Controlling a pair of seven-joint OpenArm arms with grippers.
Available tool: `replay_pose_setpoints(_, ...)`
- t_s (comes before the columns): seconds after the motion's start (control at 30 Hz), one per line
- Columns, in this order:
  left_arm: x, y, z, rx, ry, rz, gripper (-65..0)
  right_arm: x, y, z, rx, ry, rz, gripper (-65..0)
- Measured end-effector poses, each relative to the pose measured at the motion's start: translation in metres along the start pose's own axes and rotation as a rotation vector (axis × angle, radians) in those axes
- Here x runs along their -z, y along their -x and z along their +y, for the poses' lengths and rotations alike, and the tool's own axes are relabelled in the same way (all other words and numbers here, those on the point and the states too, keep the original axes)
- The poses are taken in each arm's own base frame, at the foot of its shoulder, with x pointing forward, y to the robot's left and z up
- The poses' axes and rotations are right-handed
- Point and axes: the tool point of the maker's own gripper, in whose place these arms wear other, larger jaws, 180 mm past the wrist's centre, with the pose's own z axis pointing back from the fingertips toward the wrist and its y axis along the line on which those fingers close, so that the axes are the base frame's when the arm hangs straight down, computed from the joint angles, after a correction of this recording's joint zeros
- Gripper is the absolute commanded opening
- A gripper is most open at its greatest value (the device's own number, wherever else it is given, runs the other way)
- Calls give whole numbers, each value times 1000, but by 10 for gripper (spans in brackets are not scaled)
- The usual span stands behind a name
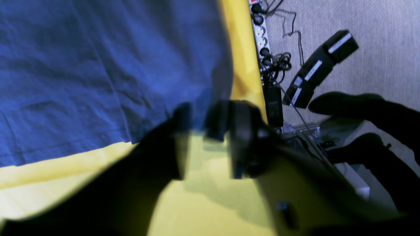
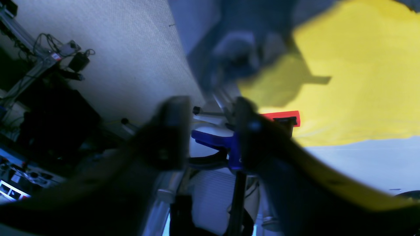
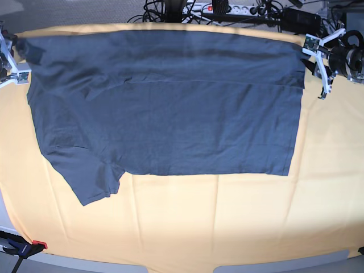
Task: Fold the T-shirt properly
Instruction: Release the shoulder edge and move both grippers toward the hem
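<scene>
The dark slate-grey T-shirt (image 3: 170,114) lies flat on the table, its far strip folded over toward the middle and one sleeve sticking out at the near left. My left gripper (image 3: 314,67) hovers at the shirt's far right corner. In the left wrist view it (image 1: 208,144) is opening over yellow cloth, with the T-shirt's corner between its fingers. My right gripper (image 3: 10,57) sits at the far left corner. In the right wrist view it (image 2: 210,134) is open and empty, with the blurred T-shirt (image 2: 236,39) beyond it.
A pale orange-yellow cloth (image 3: 199,216) covers the table under the shirt. A red and blue clamp (image 3: 25,248) grips the near left table edge. A power strip (image 3: 227,8) and cables lie behind the table's far edge, and black boxes (image 1: 321,65) lie on the floor.
</scene>
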Motion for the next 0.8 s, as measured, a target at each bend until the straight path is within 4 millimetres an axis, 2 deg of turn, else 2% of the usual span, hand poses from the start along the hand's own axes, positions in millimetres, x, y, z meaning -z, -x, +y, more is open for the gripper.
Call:
replay_pose_setpoints(0.07, 0, 4, 0, -1, 0, 20, -396, 0, 0, 0, 1, 0, 0, -283)
replay_pose_setpoints(0.33, -2, 16, 4, 1, -11, 89, -396, -6, -3, -7, 5, 27, -15, -283)
replay_pose_setpoints(0.63, -39, 15, 60, -163, -173, 88, -395, -63, -22, -54, 65, 236, -147, -284)
replay_pose_setpoints(0.8, -73, 13, 99, -289, -295, 19, -395, -88, -26, -70, 119, 321, -195, -284)
